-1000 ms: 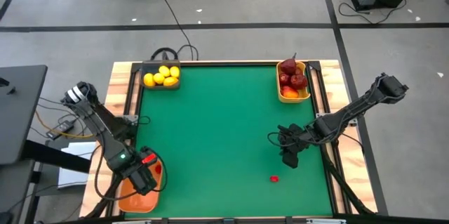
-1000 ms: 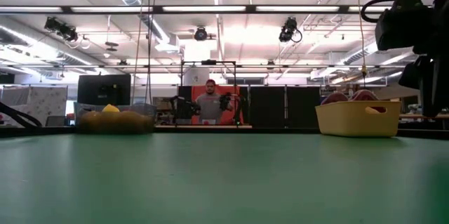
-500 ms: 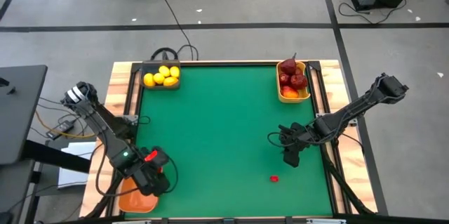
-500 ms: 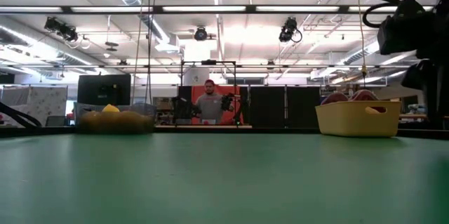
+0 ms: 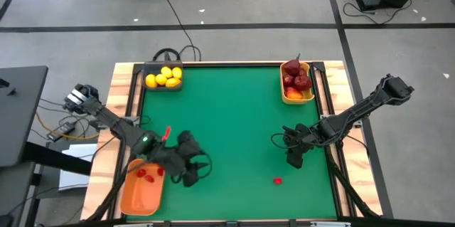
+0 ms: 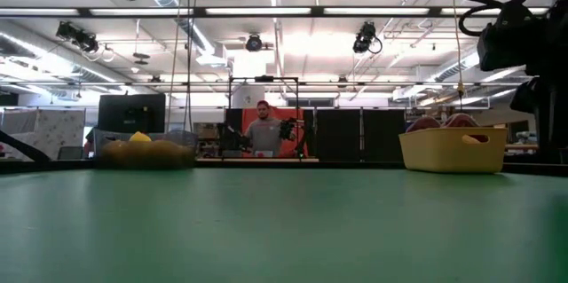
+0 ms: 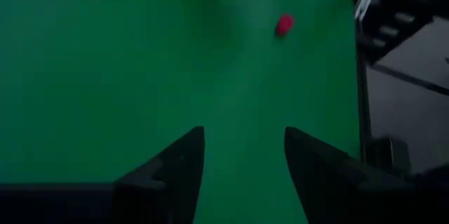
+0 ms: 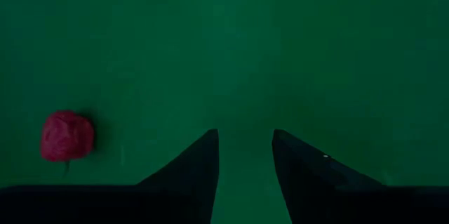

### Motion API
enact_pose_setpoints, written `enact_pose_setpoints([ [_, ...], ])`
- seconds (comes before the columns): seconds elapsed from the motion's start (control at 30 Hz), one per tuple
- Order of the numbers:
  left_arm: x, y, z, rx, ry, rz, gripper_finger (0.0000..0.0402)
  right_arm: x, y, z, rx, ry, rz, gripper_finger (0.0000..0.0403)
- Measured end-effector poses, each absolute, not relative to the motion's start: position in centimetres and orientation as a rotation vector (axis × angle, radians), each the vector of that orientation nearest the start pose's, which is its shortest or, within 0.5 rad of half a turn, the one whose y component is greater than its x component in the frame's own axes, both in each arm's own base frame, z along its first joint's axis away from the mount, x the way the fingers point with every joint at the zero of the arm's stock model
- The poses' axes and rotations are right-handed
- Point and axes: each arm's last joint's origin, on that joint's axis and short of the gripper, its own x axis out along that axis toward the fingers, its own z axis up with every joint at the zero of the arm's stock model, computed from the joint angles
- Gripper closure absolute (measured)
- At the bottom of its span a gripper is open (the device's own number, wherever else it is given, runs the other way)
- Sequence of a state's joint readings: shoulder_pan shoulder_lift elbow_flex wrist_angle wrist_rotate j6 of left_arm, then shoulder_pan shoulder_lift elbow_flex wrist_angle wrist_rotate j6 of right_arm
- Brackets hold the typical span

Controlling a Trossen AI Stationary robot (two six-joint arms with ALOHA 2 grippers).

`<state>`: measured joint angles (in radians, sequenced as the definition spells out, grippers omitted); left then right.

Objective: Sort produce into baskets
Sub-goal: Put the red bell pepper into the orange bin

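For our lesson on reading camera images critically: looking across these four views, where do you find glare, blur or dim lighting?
Low view: the ceiling lights glare bright; the dark grey tray of lemons looks soft, and a dark blurred shape sits at the top edge. Left wrist view: dim, with the red berry blurred on the green mat. Right wrist view: dim too, berry fairly sharp. High view: evenly lit.
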<state>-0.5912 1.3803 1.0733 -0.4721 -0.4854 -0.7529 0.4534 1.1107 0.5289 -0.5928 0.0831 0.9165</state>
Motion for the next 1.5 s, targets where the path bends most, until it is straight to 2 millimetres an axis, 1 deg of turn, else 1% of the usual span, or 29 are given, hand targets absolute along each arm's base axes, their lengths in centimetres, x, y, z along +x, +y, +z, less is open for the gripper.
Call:
enact_pose_setpoints([
  [0.1, 26.6, -13.6, 28.2, -0.278, 0.607, 0.125, 0.0200, 16.0, 7.7, 16.6, 0.543, 1.201, -0.203, 0.0257],
  [0.2, 28.6, -12.7, 27.6, -0.232, 0.580, 0.084, 0.0200, 16.0, 7.9, 16.9, 0.618, 1.218, -0.206, 0.0263],
  [0.3, 30.9, -12.1, 26.3, -0.205, 0.560, 0.032, 0.0200, 15.8, 8.4, 18.1, 0.629, 1.207, -0.187, 0.0273],
  [0.5, 35.6, -11.3, 23.1, -0.180, 0.461, -0.059, 0.0200, 14.4, 8.2, 19.9, 0.604, 1.255, -0.250, 0.0295],
  [0.67, 39.4, -10.7, 20.0, -0.146, 0.440, -0.139, 0.0200, 13.2, 8.5, 20.4, 0.640, 1.318, -0.249, 0.0302],
  [0.73, 41.0, -10.6, 19.1, -0.142, 0.442, -0.183, 0.0200, 12.9, 8.6, 20.5, 0.660, 1.328, -0.250, 0.0302],
  [0.83, 43.2, -10.5, 18.1, -0.128, 0.427, -0.235, 0.0200, 12.5, 8.9, 20.6, 0.687, 1.333, -0.261, 0.0302],
  [0.97, 45.8, -10.4, 17.2, -0.112, 0.391, -0.291, 0.0200, 12.1, 9.4, 20.6, 0.713, 1.356, -0.265, 0.0302],
  [1.07, 47.5, -10.6, 16.5, -0.065, 0.369, -0.343, 0.0200, 12.0, 9.6, 20.5, 0.715, 1.364, -0.272, 0.0302],
  [1.17, 49.0, -11.0, 15.1, -0.024, 0.369, -0.387, 0.0200, 12.0, 9.5, 20.5, 0.709, 1.351, -0.293, 0.0302],
  [1.3, 50.9, -11.5, 14.2, -0.030, 0.345, -0.451, 0.0200, 12.0, 9.4, 20.5, 0.723, 1.349, -0.314, 0.0302],
  [1.37, 51.5, -11.6, 13.8, -0.034, 0.342, -0.456, 0.0200, 12.0, 9.3, 20.5, 0.721, 1.351, -0.318, 0.0302],
  [1.5, 52.4, -11.5, 11.9, -0.047, 0.326, -0.453, 0.0200, 12.0, 9.2, 20.5, 0.733, 1.327, -0.355, 0.0303],
])
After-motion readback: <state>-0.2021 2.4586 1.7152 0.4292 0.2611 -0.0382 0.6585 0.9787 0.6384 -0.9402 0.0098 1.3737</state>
